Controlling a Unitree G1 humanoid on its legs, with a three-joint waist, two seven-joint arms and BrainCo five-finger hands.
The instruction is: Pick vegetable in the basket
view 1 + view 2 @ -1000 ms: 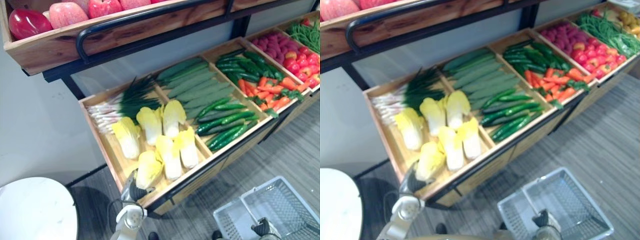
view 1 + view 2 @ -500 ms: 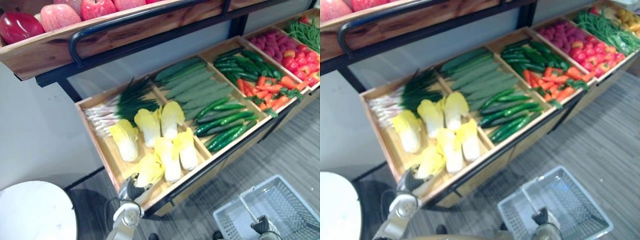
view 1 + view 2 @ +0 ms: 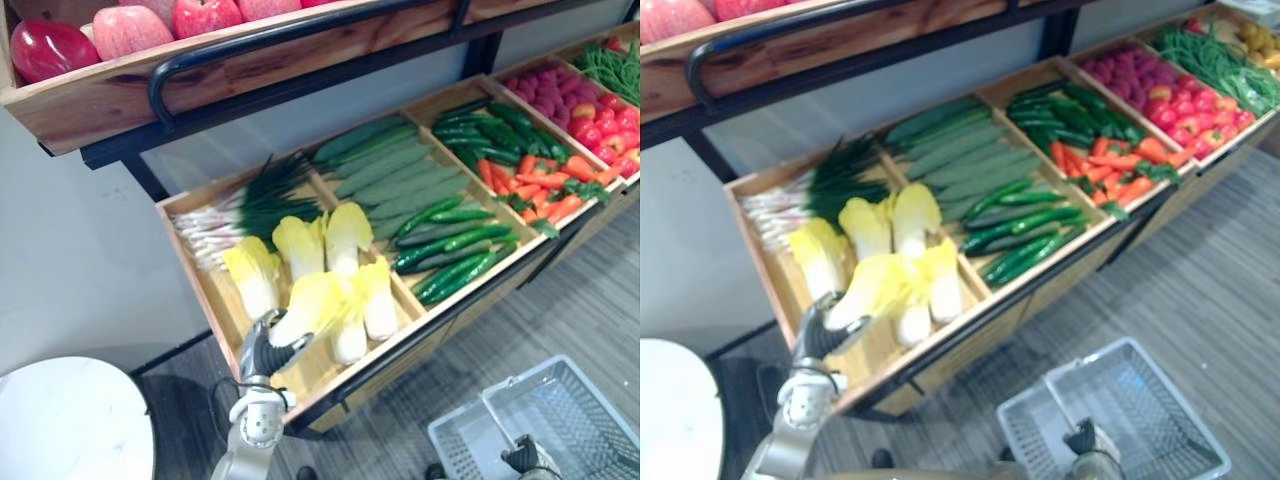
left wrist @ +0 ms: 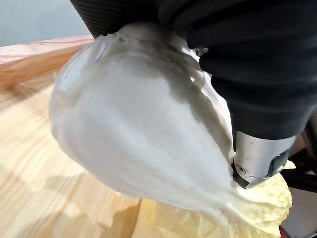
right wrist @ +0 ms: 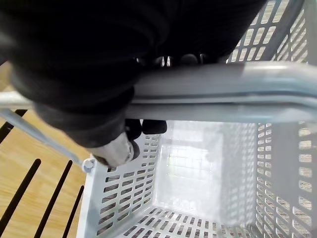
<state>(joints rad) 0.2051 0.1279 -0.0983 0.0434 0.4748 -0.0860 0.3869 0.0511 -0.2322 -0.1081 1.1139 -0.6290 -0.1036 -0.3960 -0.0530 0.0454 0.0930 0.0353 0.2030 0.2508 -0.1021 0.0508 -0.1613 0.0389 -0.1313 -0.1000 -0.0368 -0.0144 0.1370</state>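
My left hand [image 3: 262, 352] is shut on a yellow-white napa cabbage [image 3: 312, 301], holding it lifted above the front of the wooden crate [image 3: 200, 290]. In the left wrist view the cabbage's pale base [image 4: 143, 129] lies against my hand [image 4: 257, 74]. Several other cabbages [image 3: 300, 245] lie in the same crate beside green onions [image 3: 240, 205]. My right hand [image 5: 89, 94] is shut on the grey basket's handle [image 5: 223, 91]. The empty grey plastic basket [image 3: 560, 415] hangs at the lower right, over the floor.
Crates of long green gourds [image 3: 385, 165], cucumbers [image 3: 450, 245], carrots and peppers [image 3: 540, 185] and red fruit [image 3: 590, 110] run to the right. An upper shelf with apples [image 3: 120, 30] and a black rail [image 3: 260, 45] overhangs. A white round table [image 3: 70, 420] stands at the lower left.
My left hand has lifted the front cabbage off the crate floor and carried it up and to the right, over the other cabbages. The basket stays in my right hand.
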